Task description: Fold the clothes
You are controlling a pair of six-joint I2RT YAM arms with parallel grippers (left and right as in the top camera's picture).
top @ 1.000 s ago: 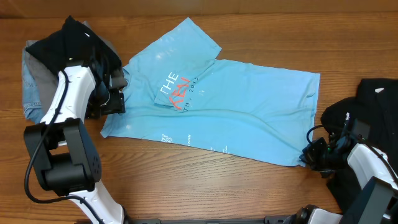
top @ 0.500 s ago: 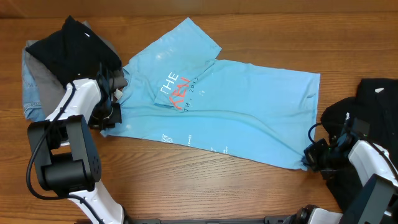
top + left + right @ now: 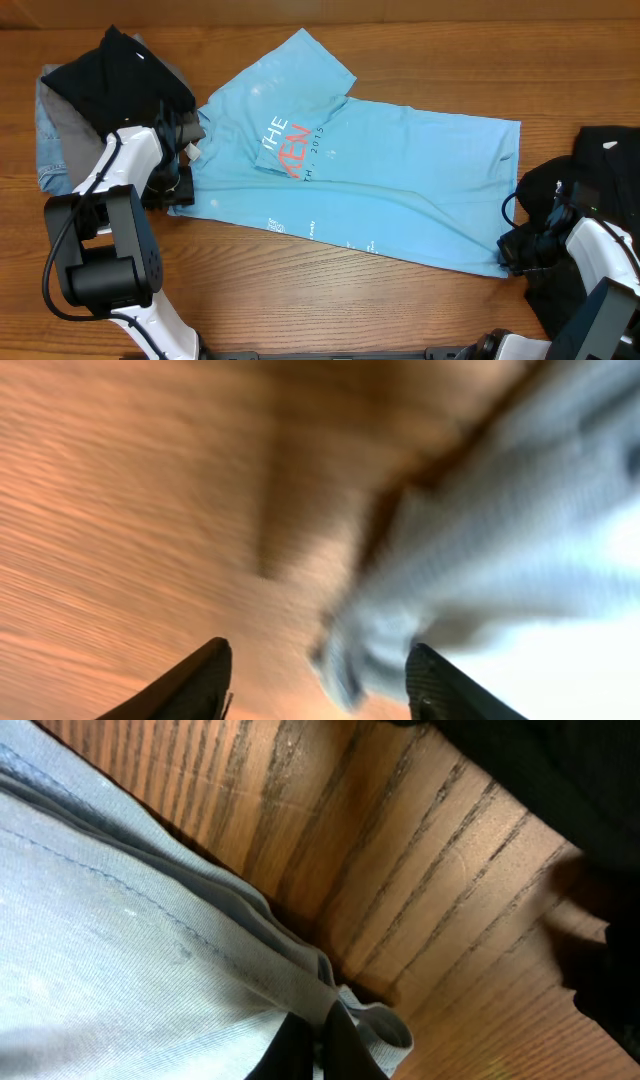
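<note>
The light blue T-shirt (image 3: 380, 170) lies spread across the wooden table with orange-red and white lettering (image 3: 285, 145) near its folded upper left part. My left gripper (image 3: 183, 190) is open at the shirt's left corner; in the left wrist view its fingers (image 3: 315, 680) straddle a blurred edge of the shirt (image 3: 520, 550). My right gripper (image 3: 508, 255) is shut on the shirt's lower right hem corner; the right wrist view shows the fingers (image 3: 325, 1045) pinching the bunched hem (image 3: 150, 940).
A black garment on grey and denim clothes (image 3: 100, 90) is piled at the far left. More black clothing (image 3: 590, 170) lies at the right edge, also in the right wrist view (image 3: 560, 780). Bare wood (image 3: 300, 290) runs along the front.
My right gripper has pulled the shirt's lower right corner to the right and toward the front, stretching the shirt flatter. My left gripper moved down to the shirt's left corner.
</note>
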